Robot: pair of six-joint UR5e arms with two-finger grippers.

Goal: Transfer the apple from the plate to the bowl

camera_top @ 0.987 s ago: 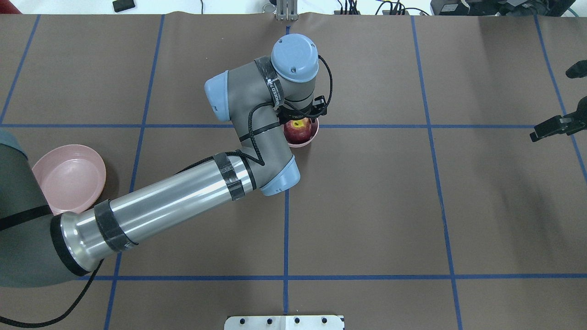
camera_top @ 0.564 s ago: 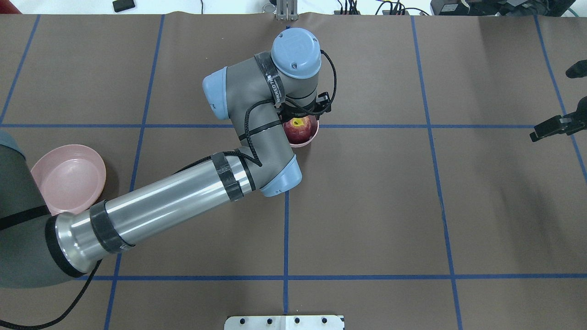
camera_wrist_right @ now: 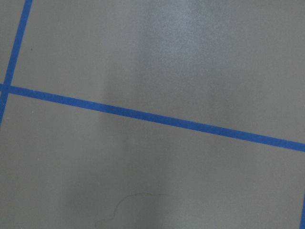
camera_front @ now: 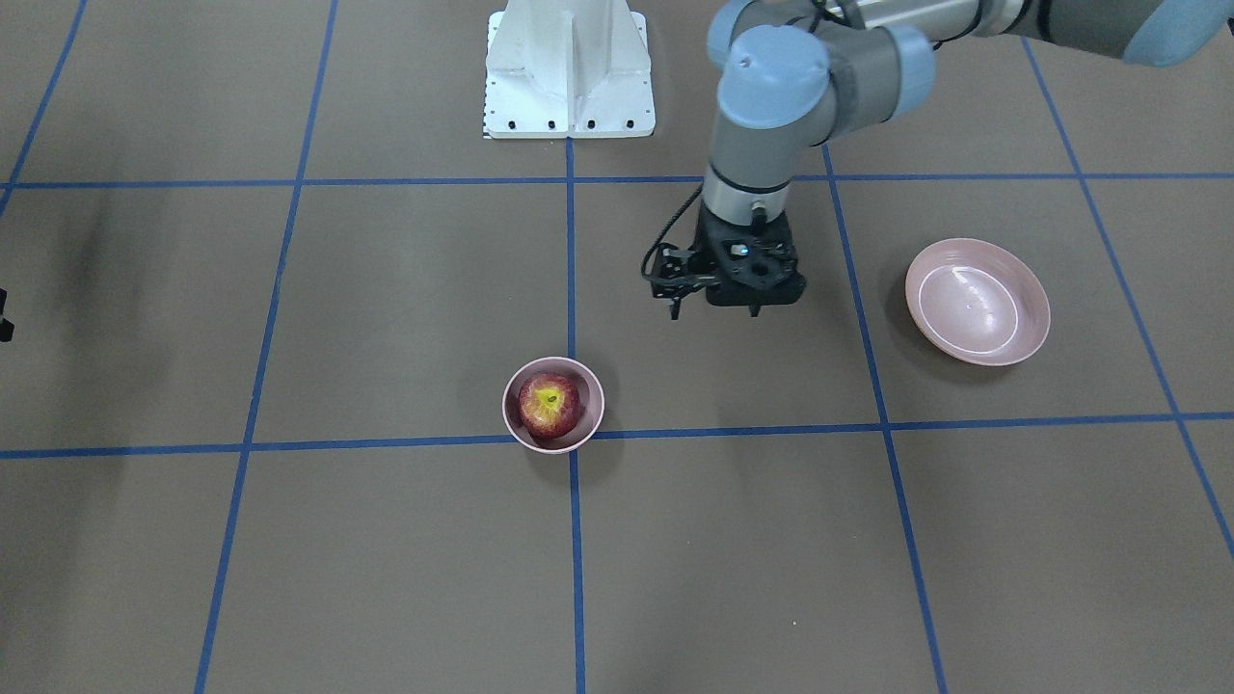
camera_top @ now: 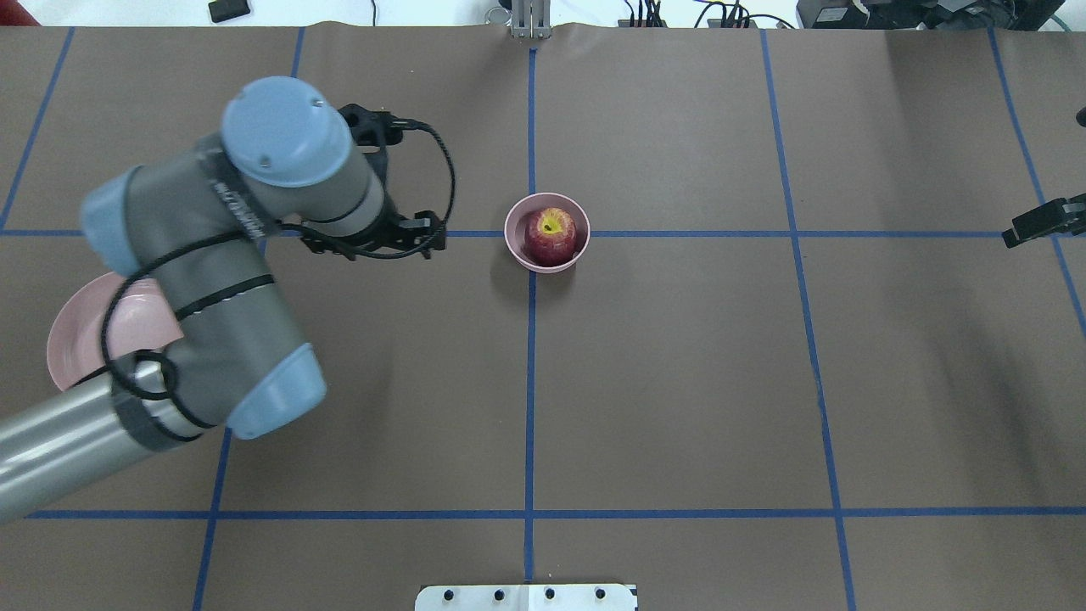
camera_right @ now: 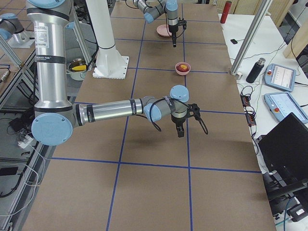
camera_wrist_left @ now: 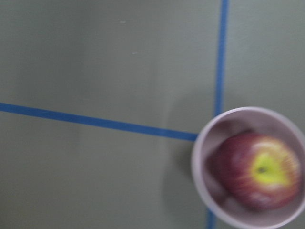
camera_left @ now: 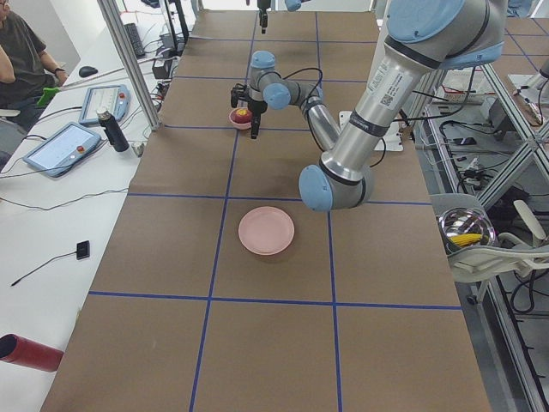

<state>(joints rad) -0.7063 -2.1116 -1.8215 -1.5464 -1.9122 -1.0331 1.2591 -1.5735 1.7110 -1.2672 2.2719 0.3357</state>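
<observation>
The dark-red apple with its yellow top lies in the small pink bowl at the table's middle. Both also show in the front view, the apple inside the bowl, and at the lower right of the left wrist view. The wide pink plate is empty; in the overhead view my left arm partly covers the plate. My left gripper hangs between bowl and plate, apart from both, holds nothing and looks open. My right gripper hovers far off; I cannot tell its state.
Brown table paper with blue tape lines. A white mount plate stands on the robot's side. My left forearm lies over the table's left part. A red canister and tablets sit on the side bench.
My left arm has pulled back leftward from over the bowl toward the plate. The apple stays in the bowl, now uncovered. The right gripper shifted slightly right.
</observation>
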